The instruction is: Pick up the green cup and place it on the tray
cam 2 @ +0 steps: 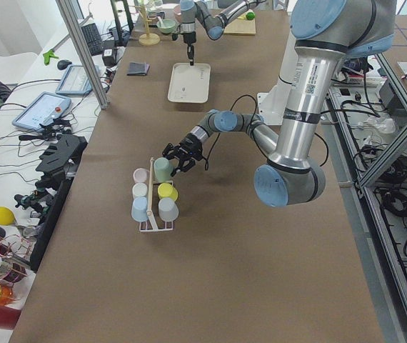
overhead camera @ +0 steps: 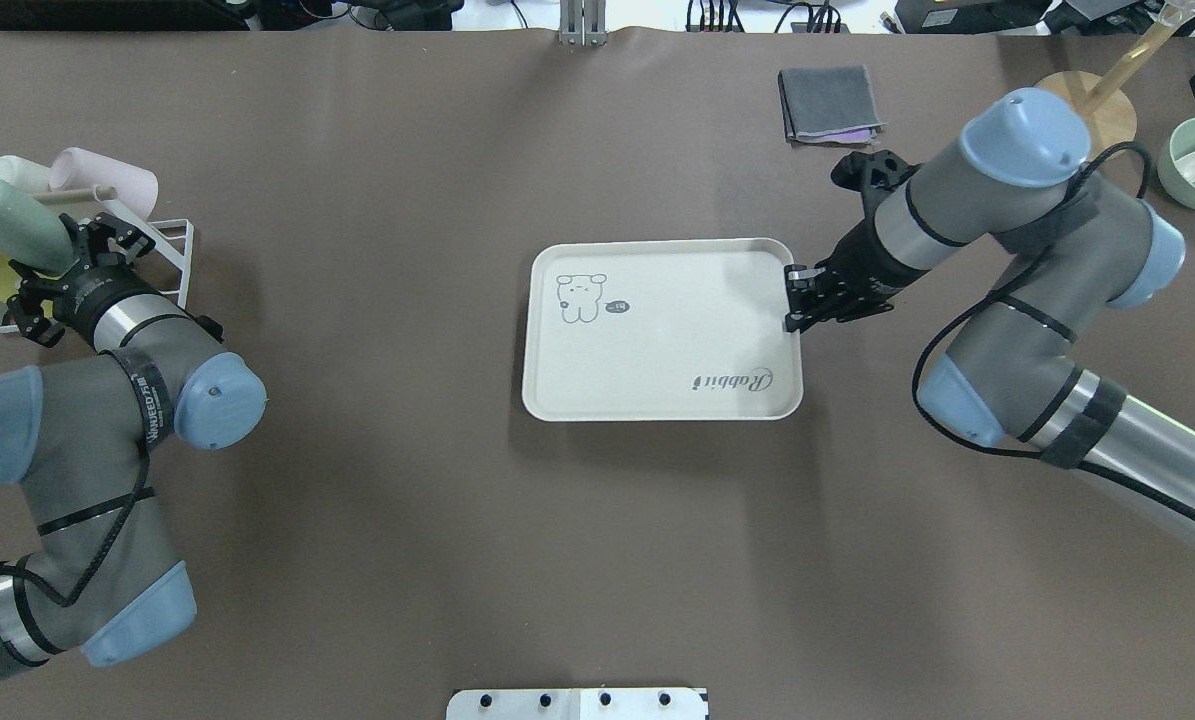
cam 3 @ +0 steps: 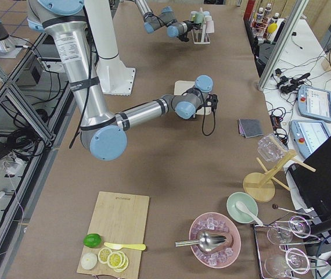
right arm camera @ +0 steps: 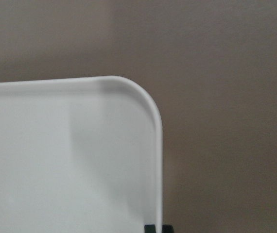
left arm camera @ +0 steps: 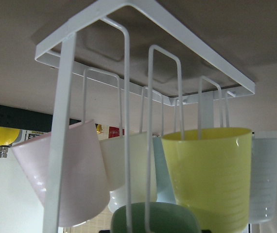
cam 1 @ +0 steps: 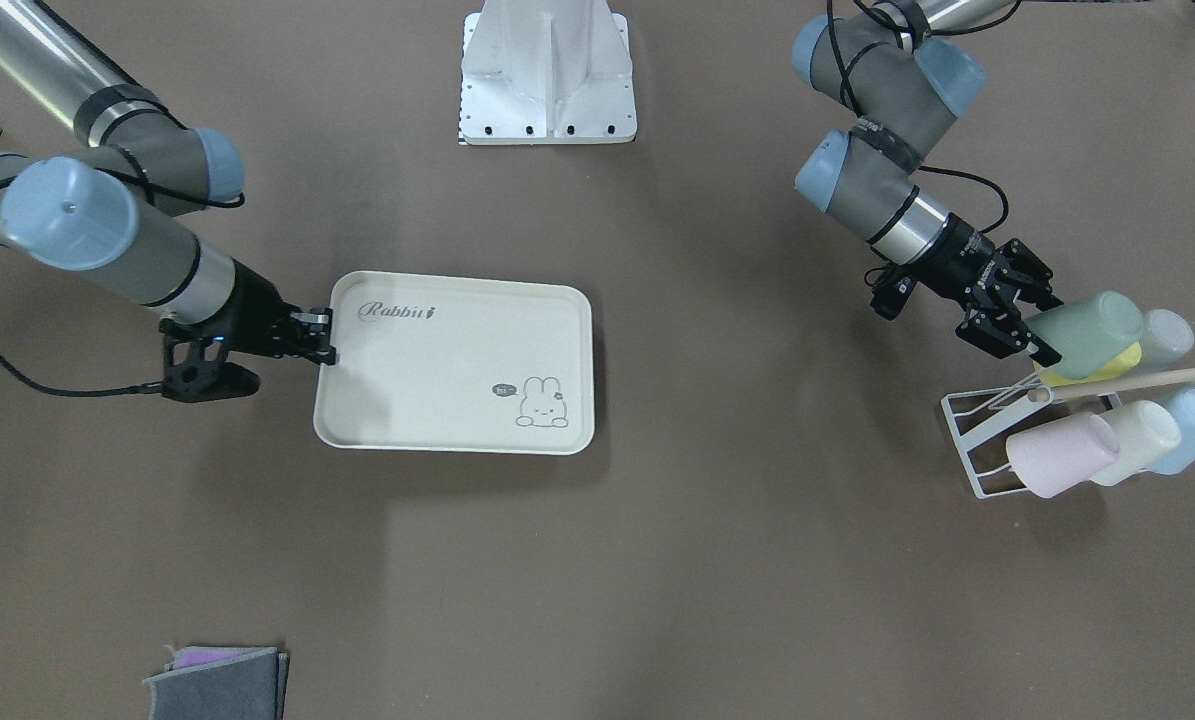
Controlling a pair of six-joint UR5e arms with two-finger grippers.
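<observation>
While the green cup (cam 1: 1087, 335) is resting on the white wire rack (cam 1: 972, 445) at the table's left end, its long axis is standing nearly upright, with its rounded closed end pointing up. The left gripper's jaws are gripping the cup. A pink cup (cam 1: 1057, 455) and a yellow cup (cam 1: 1107, 368) are sharing the rack. Well apart at mid-table, the tray (cam 1: 457, 400) is being held up off the table, and the right gripper (cam 1: 323, 337) is pinching its short rim with narrow jaws. A matte brown cover (cam 1: 757, 550) is spanning the table, and a side bench carrying a tablet (cam 2: 46, 108) and cables is running alongside.
</observation>
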